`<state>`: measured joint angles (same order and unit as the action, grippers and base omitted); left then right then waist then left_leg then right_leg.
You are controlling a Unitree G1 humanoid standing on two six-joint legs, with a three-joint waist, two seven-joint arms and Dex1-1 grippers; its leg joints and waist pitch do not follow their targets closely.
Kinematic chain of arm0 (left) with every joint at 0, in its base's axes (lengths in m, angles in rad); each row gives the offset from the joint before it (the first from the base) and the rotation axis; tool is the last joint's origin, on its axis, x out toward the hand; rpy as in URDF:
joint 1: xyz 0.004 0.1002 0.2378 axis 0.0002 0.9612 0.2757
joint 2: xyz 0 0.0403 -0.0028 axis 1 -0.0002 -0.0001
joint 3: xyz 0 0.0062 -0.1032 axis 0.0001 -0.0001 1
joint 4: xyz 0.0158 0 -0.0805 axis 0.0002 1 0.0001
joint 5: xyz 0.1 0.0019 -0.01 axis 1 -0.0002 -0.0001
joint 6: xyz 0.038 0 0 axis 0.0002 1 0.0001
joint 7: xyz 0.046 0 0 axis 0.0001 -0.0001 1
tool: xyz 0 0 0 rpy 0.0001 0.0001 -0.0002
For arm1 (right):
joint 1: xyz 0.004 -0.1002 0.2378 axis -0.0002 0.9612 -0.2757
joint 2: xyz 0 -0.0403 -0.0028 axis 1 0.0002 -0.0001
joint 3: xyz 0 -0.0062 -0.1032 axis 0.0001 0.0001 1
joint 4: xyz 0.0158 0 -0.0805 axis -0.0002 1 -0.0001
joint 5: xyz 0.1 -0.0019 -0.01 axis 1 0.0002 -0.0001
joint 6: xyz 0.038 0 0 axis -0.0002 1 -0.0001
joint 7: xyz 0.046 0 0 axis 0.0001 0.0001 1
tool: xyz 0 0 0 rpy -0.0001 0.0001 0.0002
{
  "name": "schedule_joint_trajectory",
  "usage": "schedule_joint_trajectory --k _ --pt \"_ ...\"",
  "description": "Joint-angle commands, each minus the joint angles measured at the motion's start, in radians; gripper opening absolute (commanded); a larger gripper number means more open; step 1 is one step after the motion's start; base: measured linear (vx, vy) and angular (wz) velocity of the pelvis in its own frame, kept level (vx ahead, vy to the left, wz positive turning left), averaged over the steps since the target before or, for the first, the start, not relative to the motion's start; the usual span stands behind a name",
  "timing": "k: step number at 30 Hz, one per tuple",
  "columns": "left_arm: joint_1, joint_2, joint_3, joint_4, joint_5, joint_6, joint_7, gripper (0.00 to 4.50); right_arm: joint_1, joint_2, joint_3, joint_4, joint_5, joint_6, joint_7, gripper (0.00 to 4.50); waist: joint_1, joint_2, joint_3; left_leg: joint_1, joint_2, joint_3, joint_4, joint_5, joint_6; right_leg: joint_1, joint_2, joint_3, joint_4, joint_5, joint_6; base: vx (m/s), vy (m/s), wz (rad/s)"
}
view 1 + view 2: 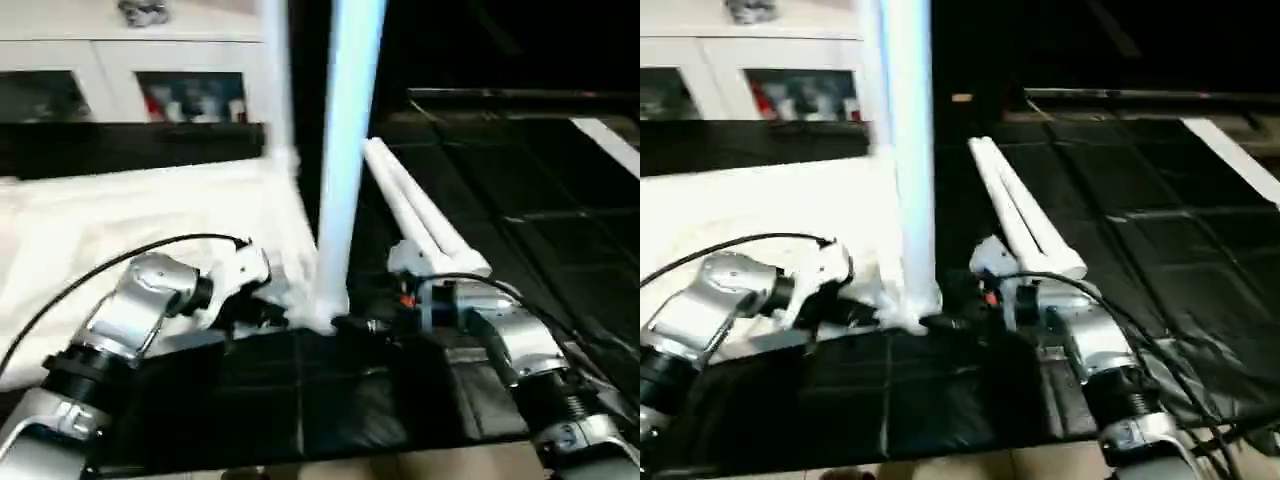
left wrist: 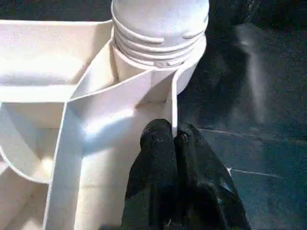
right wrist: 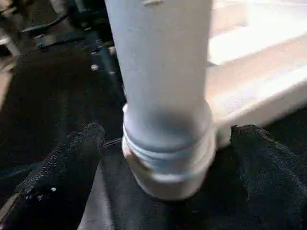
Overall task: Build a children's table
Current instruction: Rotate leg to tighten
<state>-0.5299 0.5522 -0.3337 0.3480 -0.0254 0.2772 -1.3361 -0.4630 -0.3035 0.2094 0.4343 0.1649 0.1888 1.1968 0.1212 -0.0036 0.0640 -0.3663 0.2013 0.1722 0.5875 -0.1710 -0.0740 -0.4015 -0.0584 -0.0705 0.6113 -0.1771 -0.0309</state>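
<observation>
Judging: leg (image 1: 345, 150) light, stiff, slick; grab low by socket. Left pincer (image 2: 173, 139) clamps tabletop (image 2: 72, 143) rib; right pincer (image 3: 163, 158) wide open.

Upright leg (image 1: 345, 150) cut off by the top edge, tabletop (image 1: 120, 230) running past the left edge and partly behind the left arm (image 1: 140, 300), cabinet (image 1: 150, 70) contents blurred, loose legs (image 1: 420, 225) near ends behind the right arm (image 1: 500, 330)
</observation>
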Motion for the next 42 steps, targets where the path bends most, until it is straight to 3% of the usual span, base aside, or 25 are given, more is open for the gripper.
schedule_joint_trajectory --k 1,7,18,24,30,36,39,41,42 --pt "-0.033 -0.005 -0.033 -0.010 -0.005 -0.045 -0.061 0.00 -0.009 -0.019 0.014 -0.020 -0.002 -0.011 0.035 4.46 -0.004 0.018 -0.072 0.019 0.034 -0.009 -0.069 -0.264 0.002 0.048 -0.081 0.051 -0.078 -0.258 -0.191 0.000 0.000 0.00" --pt "-0.056 -0.020 -0.055 0.033 0.000 -0.097 -0.091 0.00 -0.023 -0.028 0.059 -0.017 -0.012 -0.024 0.099 4.46 -0.002 0.014 -0.073 0.016 0.032 -0.009 -0.068 -0.248 0.007 0.050 -0.081 0.050 -0.078 -0.267 -0.184 0.000 0.000 0.00" --pt "-0.068 -0.020 -0.069 0.069 0.004 -0.148 -0.120 0.00 -0.058 -0.010 0.059 0.044 -0.010 -0.046 0.099 3.50 -0.002 0.015 -0.076 0.016 0.034 -0.008 -0.066 -0.230 0.006 0.050 -0.080 0.049 -0.071 -0.223 -0.201 0.000 0.000 0.00" --pt "-0.067 -0.018 -0.066 0.080 0.008 -0.161 -0.124 0.00 -0.065 -0.001 0.065 0.068 -0.009 -0.057 0.101 2.94 0.000 0.012 -0.075 0.016 0.034 -0.008 -0.067 -0.234 0.004 0.050 -0.082 0.050 -0.073 -0.252 -0.193 0.000 0.000 0.00" --pt "-0.064 -0.018 -0.060 0.087 0.005 -0.154 -0.115 0.00 -0.061 0.009 0.068 0.070 -0.002 -0.053 0.103 2.72 0.000 0.013 -0.075 0.015 0.034 -0.008 -0.067 -0.229 0.005 0.051 -0.081 0.049 -0.072 -0.247 -0.192 0.000 0.000 0.00" --pt "-0.062 -0.072 -0.012 0.076 -0.006 -0.047 0.020 0.00 -0.038 0.052 0.054 0.068 -0.022 -0.034 -0.013 2.70 -0.001 0.014 -0.072 0.017 0.033 -0.009 -0.068 -0.250 -0.006 0.049 -0.083 0.050 -0.076 -0.278 -0.191 0.000 0.000 0.00" --pt "-0.057 -0.106 0.017 0.048 -0.019 0.018 0.093 0.00 -0.039 0.098 0.037 0.083 -0.045 -0.005 -0.140 2.69 -0.013 0.015 -0.071 0.017 0.030 -0.012 -0.071 -0.266 -0.020 0.050 -0.084 0.049 -0.080 -0.329 -0.175 0.000 0.000 0.00" --pt "-0.057 -0.181 0.077 -0.011 -0.032 0.169 0.252 0.00 -0.050 0.189 -0.006 0.109 -0.035 0.059 -0.300 2.69 -0.022 0.016 -0.071 0.015 0.032 -0.015 -0.073 -0.260 -0.031 0.051 -0.082 0.049 -0.075 -0.311 -0.180 0.000 0.000 0.00" --pt "-0.057 -0.186 0.082 -0.014 -0.033 0.179 0.262 0.00 -0.050 0.194 -0.008 0.111 -0.034 0.063 -0.308 2.69 -0.029 0.015 -0.071 0.017 0.031 -0.015 -0.071 -0.267 -0.035 0.049 -0.085 0.048 -0.077 -0.318 -0.184 0.000 0.000 0.00"
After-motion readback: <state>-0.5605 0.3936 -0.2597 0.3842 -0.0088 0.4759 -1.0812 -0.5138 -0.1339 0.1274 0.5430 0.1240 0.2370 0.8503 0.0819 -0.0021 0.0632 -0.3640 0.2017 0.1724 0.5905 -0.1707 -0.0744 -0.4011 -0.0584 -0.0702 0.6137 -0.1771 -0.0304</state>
